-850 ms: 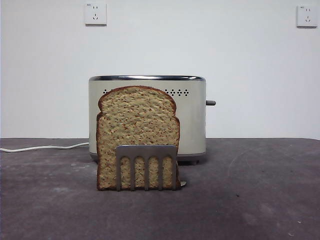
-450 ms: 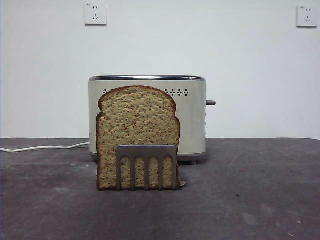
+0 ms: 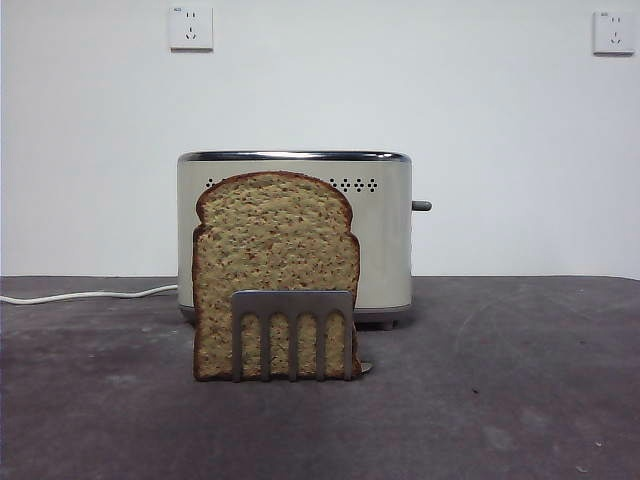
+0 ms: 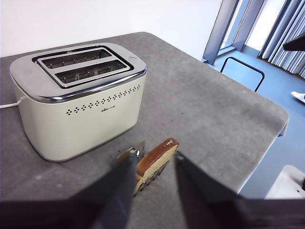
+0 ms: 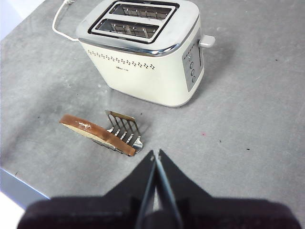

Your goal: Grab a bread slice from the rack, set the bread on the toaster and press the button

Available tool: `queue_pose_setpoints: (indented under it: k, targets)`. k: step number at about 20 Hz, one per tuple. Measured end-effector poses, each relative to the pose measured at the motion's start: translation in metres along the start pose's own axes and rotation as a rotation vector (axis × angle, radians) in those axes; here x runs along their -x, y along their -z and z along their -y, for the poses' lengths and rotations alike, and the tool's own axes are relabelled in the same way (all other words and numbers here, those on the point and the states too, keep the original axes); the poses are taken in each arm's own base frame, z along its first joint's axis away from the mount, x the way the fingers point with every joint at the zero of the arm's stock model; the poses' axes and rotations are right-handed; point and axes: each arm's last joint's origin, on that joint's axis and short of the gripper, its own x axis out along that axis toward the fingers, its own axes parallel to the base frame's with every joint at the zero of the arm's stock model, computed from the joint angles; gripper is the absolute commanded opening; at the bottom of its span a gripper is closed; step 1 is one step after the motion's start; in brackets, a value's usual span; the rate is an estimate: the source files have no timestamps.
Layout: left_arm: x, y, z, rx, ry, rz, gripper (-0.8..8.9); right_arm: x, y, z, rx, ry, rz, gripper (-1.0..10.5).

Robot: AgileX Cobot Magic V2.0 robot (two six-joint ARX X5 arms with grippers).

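The slice of bread (image 3: 272, 270) stands upright in the small metal rack (image 3: 293, 334), in front of the cream toaster (image 3: 390, 240). The button (image 3: 421, 206) sticks out of the toaster's right side. In the left wrist view my left gripper (image 4: 151, 164) is open, high above the bread (image 4: 157, 157) and rack (image 4: 136, 152), with the toaster (image 4: 81, 105) beyond. In the right wrist view my right gripper (image 5: 156, 160) is shut and empty, high over the table near the bread (image 5: 95, 130), rack (image 5: 124, 126), toaster (image 5: 143, 62) and button (image 5: 208, 41). Neither gripper shows in the front view.
A white cord (image 3: 90, 295) runs left from the toaster across the grey table (image 3: 500, 380). Two wall sockets (image 3: 191, 27) are on the back wall. The table's edge (image 4: 281, 119) lies to one side in the left wrist view.
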Motion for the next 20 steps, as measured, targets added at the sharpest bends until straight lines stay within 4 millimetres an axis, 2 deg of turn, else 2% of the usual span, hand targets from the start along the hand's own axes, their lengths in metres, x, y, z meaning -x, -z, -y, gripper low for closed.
queue_pose_setpoints:
  k: [6,12,15,16,20]
  targets:
    - [-0.009,-0.008,0.003,-0.054,0.094,-0.016,5.96,-0.001,0.000,0.000,0.004,-0.001,-0.003,-0.1]
    - [-0.029,-0.048,0.006,-0.224,0.117,-0.075,5.96,-0.003,0.000,0.001,0.000,-0.002,-0.015,-0.1]
    - [-0.059,-0.063,0.005,-0.303,0.133,-0.181,5.96,-0.003,0.000,0.002,-0.002,-0.003,-0.018,-0.1]
    - [-0.075,-0.065,0.004,-0.332,0.140,-0.228,5.96,-0.004,-0.001,0.002,-0.003,-0.003,-0.020,-0.1]
    - [-0.132,-0.056,0.012,-0.481,0.155,-0.404,5.95,-0.006,-0.001,0.003,-0.007,-0.004,-0.026,-0.1]
